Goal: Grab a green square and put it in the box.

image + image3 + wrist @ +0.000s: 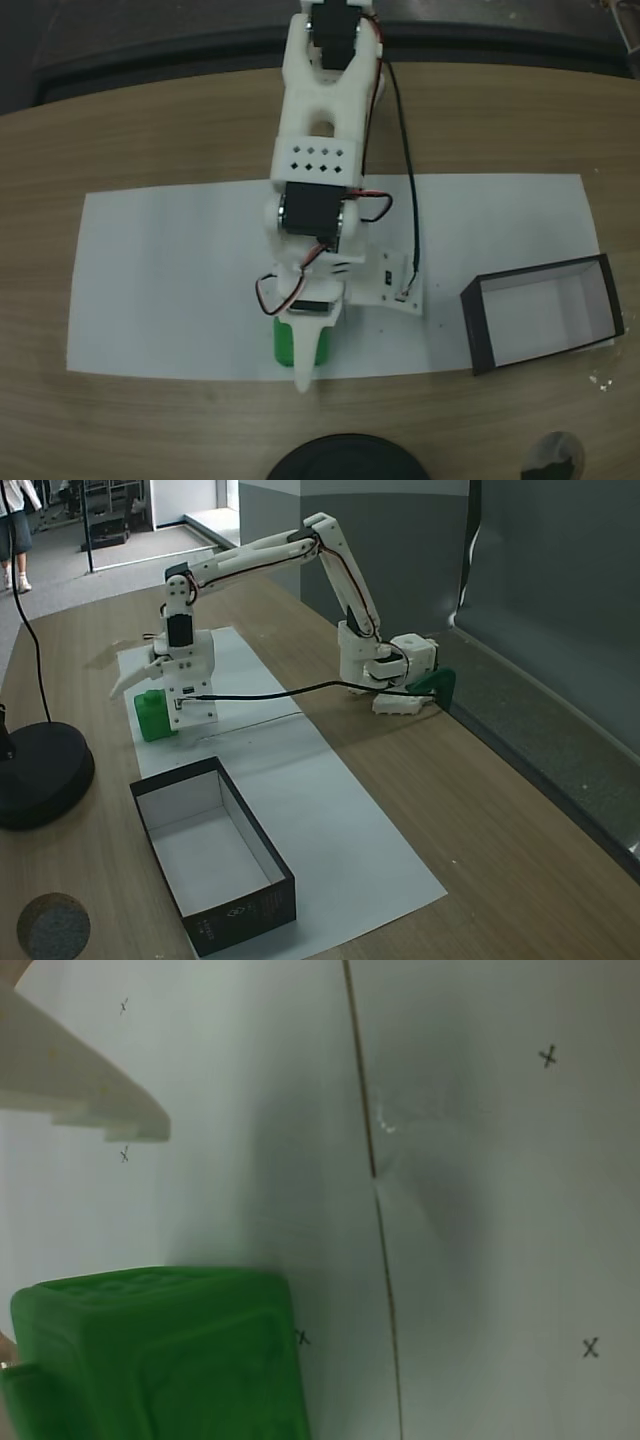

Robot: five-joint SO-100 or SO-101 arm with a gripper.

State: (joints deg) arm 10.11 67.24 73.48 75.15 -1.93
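Observation:
The green square [284, 345] stands on white paper [170, 290] near its front edge in a fixed view. My gripper [303, 358] is lowered over it and open: one white finger [125, 681] sticks out above and beyond the green square [150, 720], and the other side sits close behind it. In the wrist view the green square [150, 1355] is at the bottom left, with a clear gap up to the white finger [85, 1085]. The box [545, 312], black-walled and pale inside, lies apart to the right with nothing in it.
A round black stand base [40, 775] with a cable sits near the table's front edge, close to the gripper. A dark round disc [550, 458] lies near the box [210, 860]. The arm's base [385, 670] is at the table's far side. Small x marks dot the paper [500, 1210].

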